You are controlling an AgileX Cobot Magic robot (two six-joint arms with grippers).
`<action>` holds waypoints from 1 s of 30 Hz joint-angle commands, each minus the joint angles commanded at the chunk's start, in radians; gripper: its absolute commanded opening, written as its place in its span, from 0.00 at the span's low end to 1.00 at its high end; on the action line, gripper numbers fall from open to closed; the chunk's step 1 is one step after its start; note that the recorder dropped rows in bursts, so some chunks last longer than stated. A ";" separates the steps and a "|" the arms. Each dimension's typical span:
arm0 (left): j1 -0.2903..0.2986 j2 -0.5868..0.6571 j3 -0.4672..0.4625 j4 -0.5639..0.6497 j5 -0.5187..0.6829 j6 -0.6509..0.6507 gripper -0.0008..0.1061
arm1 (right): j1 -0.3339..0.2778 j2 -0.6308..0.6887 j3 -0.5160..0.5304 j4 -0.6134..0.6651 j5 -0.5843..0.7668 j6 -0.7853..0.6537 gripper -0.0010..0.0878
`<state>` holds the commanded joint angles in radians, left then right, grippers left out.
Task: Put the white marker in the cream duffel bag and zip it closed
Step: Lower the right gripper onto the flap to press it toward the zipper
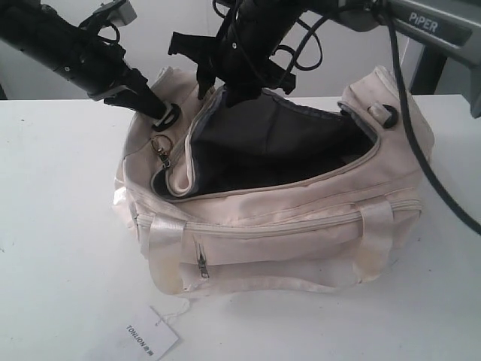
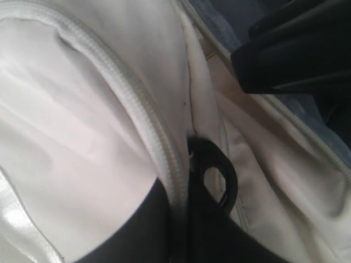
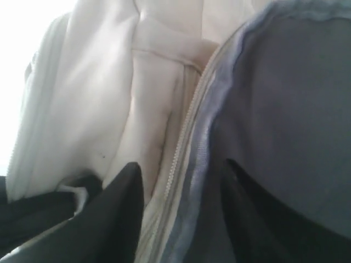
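bag (image 1: 301,226) lying unzipped on table (image 1: 60,226), soft, floppy | marker not showing anywhere | left gripper (image 1: 160,111) pinching end seam (image 2: 137,120) | right gripper (image 3: 181,170) straddling zip rim (image 3: 193,123), jaws wide | seams likely offering firmest hold

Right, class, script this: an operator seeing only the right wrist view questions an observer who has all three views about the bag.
Operator: Is the top zipped?
Observer: No, the cream duffel bag gapes wide, dark lining showing.
Operator: Where is the left gripper?
Observer: The left gripper pinches the bag's end seam beside a black ring.
Operator: Any marker?
Observer: No view shows the white marker; a paper tag lies in front of the bag.
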<state>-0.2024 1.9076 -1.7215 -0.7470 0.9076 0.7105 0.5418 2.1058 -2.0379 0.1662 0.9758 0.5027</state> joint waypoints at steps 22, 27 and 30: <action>0.000 0.002 0.000 0.009 -0.059 -0.128 0.01 | 0.040 -0.170 0.004 -0.099 0.245 0.024 0.01; 0.002 0.002 0.000 0.069 -0.073 -0.221 0.01 | 0.070 -0.185 0.007 -0.178 0.245 0.048 0.01; 0.002 0.002 0.000 0.124 -0.073 -0.287 0.01 | 0.085 -0.205 0.047 -0.178 0.245 0.046 0.01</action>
<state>-0.2007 1.9093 -1.7215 -0.6232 0.8345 0.4236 0.6265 1.9006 -1.9905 -0.0119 1.2211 0.5490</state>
